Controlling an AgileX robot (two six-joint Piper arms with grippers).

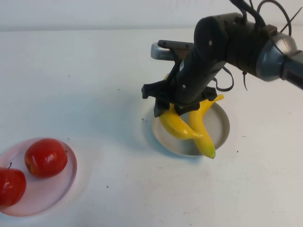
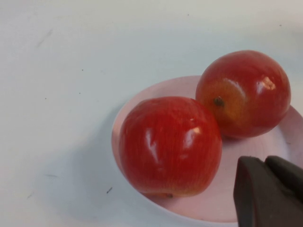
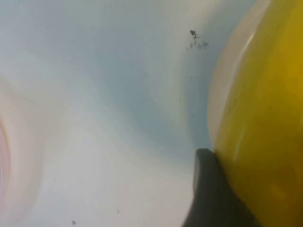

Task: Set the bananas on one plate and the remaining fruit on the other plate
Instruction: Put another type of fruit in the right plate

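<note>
One banana lies on the off-white plate, right of the table's middle, poking its greenish tip out over the near rim; the other is held above it in my right gripper. My right gripper is above the far-left part of that plate, around the middle of the held banana, my fingers spread fairly wide with one dark finger pressed against a banana's yellow skin. My right arm reaches in from the far right above the plate. Well apart, at the near left corner of the white table, the two red apples sit side by side on the pale pink plate, touching or nearly so. My left gripper hangs just over the rim of that pink plate, beside the apples, its fingers closed together on nothing.
</note>
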